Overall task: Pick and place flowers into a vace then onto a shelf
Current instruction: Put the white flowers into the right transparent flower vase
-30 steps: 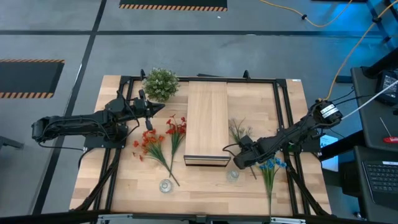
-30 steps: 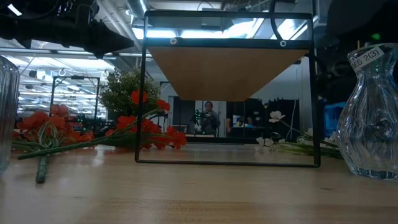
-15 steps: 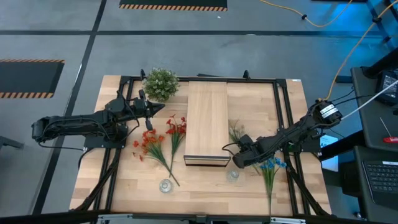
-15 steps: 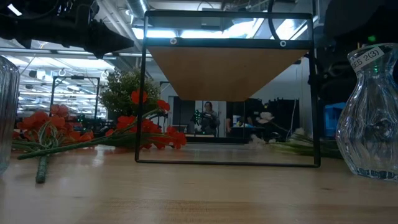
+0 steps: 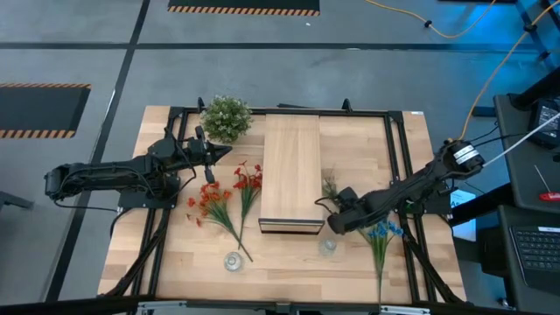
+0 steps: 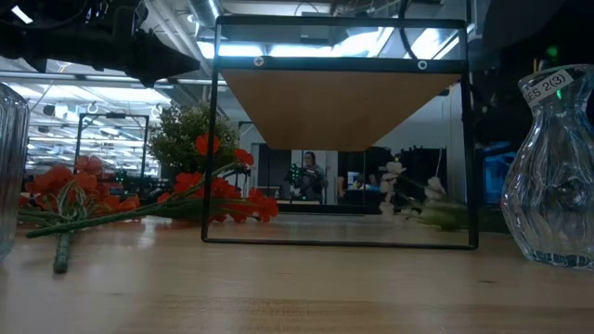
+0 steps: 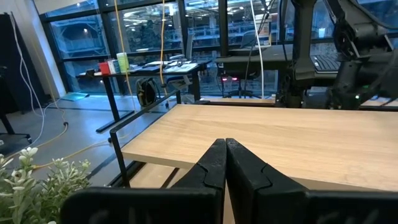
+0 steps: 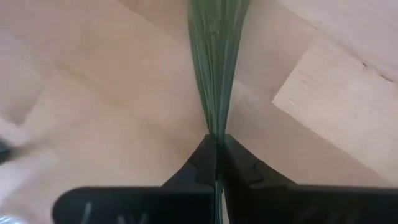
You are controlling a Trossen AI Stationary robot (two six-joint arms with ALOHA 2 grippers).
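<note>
My right gripper (image 5: 336,213) is right of the shelf's (image 5: 290,171) near end, shut on the white flowers (image 5: 330,185). In the low view their blooms (image 6: 406,189) stand above the tabletop. Blue flowers (image 5: 381,234) lie just near of this gripper, red-orange flowers (image 5: 223,199) left of the shelf. Two glass vases stand upright near the front edge, one (image 5: 328,248) below my right gripper, the other (image 5: 233,261) further left. My left gripper (image 5: 223,153) hovers shut and empty left of the shelf. My right gripper pinches the white flowers' bunched green stems (image 8: 214,127) between its two fingertips (image 8: 200,158). The fingers slant down from the table's right side. The stems run on ahead of the fingers toward the blooms, which are raised off the table.
A round bushy green-white plant (image 5: 226,116) stands at the table's far edge, left of the shelf. A black metal frame (image 6: 215,130) runs around the shelf. People and desks show in the room beyond the table.
My right gripper has shut on the white flowers' stems and taken hold. The spray has drawn together, and its blooms have risen off the table and shifted a little toward the shelf. My left arm has kept still.
</note>
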